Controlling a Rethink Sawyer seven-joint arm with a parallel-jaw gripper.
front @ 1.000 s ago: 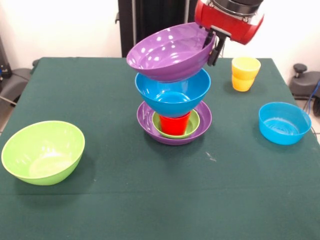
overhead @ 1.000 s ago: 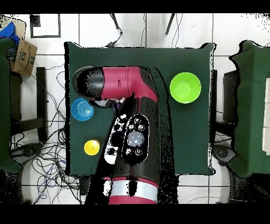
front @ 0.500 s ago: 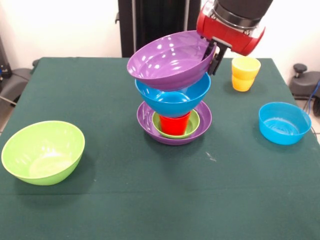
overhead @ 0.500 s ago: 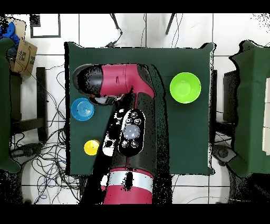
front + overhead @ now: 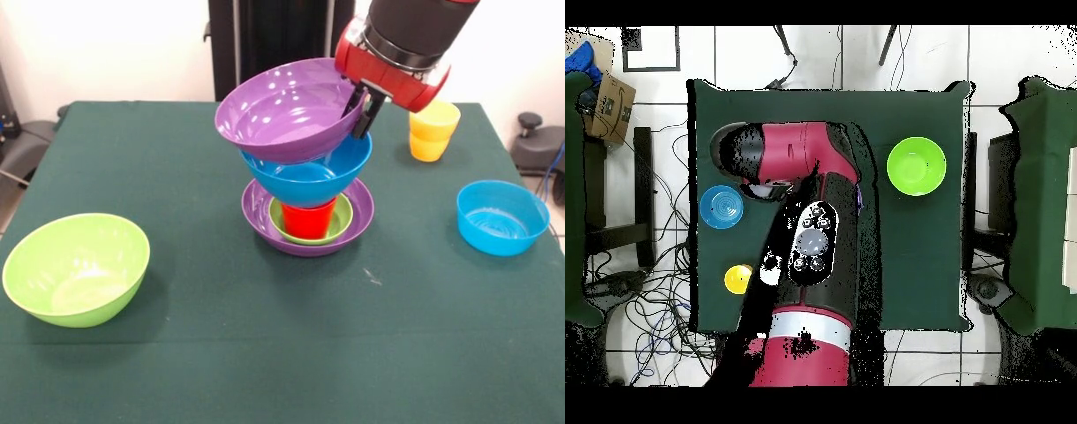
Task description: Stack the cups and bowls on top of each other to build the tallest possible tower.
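The tower stands mid-table: a purple base bowl [image 5: 265,216] holds a small green bowl [image 5: 342,218] and a red cup [image 5: 307,217], with a large blue bowl [image 5: 305,175] on top. A second purple bowl [image 5: 278,110] lies tilted on the blue one, its right rim higher. My gripper [image 5: 360,108] is shut on that right rim. Two stacked yellow cups [image 5: 433,130] stand at the back right. In the overhead view the arm [image 5: 810,240] hides the tower and the gripper.
A large lime green bowl [image 5: 77,268] [image 5: 916,166] sits alone near one table corner. A small blue bowl [image 5: 501,217] [image 5: 722,206] rests by the opposite table edge. The yellow cups [image 5: 737,279] show beside the arm in the overhead view.
The gripper has carried the purple bowl slightly left and down. The bowl now sits lower on the blue bowl and tilts less. The other items have not moved.
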